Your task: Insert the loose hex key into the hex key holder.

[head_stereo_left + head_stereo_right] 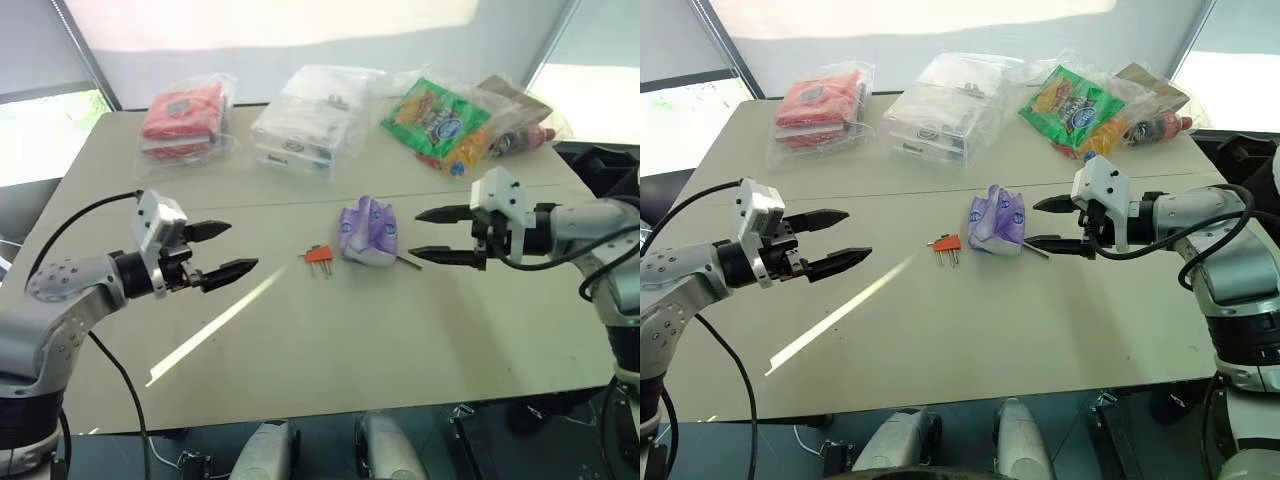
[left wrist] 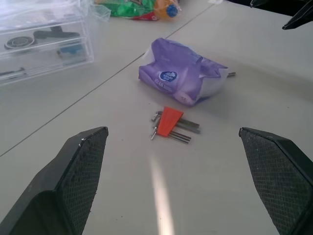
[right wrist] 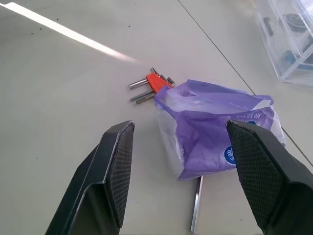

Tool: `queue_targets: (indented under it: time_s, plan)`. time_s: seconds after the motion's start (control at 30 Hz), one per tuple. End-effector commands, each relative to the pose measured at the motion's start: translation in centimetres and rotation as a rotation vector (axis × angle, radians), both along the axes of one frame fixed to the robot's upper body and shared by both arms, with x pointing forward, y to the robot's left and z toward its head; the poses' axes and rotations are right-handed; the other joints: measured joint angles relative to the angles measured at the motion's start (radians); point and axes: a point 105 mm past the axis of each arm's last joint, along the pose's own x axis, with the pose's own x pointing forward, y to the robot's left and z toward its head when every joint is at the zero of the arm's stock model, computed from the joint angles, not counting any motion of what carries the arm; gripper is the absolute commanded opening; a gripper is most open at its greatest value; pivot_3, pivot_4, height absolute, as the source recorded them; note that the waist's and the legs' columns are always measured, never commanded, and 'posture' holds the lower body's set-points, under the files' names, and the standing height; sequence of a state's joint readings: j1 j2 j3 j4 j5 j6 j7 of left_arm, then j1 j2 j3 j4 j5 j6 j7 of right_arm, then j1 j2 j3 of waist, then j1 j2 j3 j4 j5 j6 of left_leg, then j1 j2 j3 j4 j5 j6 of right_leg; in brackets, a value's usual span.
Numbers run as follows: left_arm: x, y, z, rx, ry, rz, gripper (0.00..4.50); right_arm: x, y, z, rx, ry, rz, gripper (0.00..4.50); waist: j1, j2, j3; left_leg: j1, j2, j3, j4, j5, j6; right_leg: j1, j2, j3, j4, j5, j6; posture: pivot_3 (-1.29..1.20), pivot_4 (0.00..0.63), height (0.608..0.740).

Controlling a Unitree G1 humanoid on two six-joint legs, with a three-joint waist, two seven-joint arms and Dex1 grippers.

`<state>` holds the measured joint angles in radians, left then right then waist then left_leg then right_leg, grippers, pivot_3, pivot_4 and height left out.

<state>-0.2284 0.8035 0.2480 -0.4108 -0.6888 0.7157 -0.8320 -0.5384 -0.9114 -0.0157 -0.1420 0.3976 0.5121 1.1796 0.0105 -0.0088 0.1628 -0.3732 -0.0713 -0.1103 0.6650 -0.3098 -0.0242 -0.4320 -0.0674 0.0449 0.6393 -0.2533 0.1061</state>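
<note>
From the head views, we see our left gripper (image 1: 222,250) and right gripper (image 1: 437,236) both spread and empty above the pale table (image 1: 330,340). The small red-orange hex key holder (image 1: 318,255) lies just beside the crumpled purple plastic pack (image 1: 368,231).

In the left wrist view, bare table surrounds the holder.

In the right wrist view, the thin grey L-shaped loose hex key (image 3: 196,205) pokes from under the pack; we should grip its exposed shaft, approaching from the open side.

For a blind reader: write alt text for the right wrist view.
A purple packet lies on a pale table between the open right tool's two black fingers. A loose hex key pokes out from under it, and beyond it lies the red-orange hex key holder.
</note>
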Motion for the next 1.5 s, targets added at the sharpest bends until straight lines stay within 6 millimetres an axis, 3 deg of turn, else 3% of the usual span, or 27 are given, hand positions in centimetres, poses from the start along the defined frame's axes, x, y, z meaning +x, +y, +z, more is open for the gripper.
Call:
queue_targets:
  time_s: [0.03,0.6,0.83,1.17,1.5]
  plan:
    - [-0.1,-0.2,0.6,0.001,-0.031,-0.009,4.48,-0.5,0.1,1.5,0.003,-0.057,0.01,3.09,0.0,0.0,0.0,0.0,0.0,0.0,0.0,0.0,0.0,0.0,0.0,0.0,0.0,0.0,0.0,0.0,0.15,0.74]
    - [0.0,-0.4,0.2,0.011,-0.015,-0.004,4.48,-0.7,1.4,-0.5,0.048,-0.078,-0.044,3.09,0.0,0.0,0.0,0.0,0.0,0.0,0.0,0.0,0.0,0.0,0.0,0.0,0.0,0.0,0.0,0.0,0.15,0.74]
    - [0.0,-0.3,0.2,0.019,-0.011,-0.002,4.48,-0.1,1.8,-2.5,0.028,-0.147,-0.101,3.09,0.0,0.0,0.0,0.0,0.0,0.0,0.0,0.0,-0.001,0.0,0.0,0.0,0.0,0.0,0.0,0.0,0.15,0.74]
    - [-0.2,-0.5,-0.1,0.02,-0.007,0.005,4.48,0.9,4.0,-5.7,0.043,-0.199,-0.143,3.09,-0.001,0.0,0.0,0.0,0.0,0.0,0.0,0.002,-0.003,-0.001,0.001,0.0,0.0,0.0,0.0,0.0,0.15,0.74]
    - [-0.7,-0.5,-0.2,0.025,-0.013,0.024,4.48,3.8,4.1,-9.2,-0.122,-0.306,-0.169,3.09,-0.006,0.0,0.0,0.0,0.0,0.0,0.0,0.002,-0.004,-0.001,0.002,-0.001,0.001,0.0,0.0,0.0,0.15,0.74]
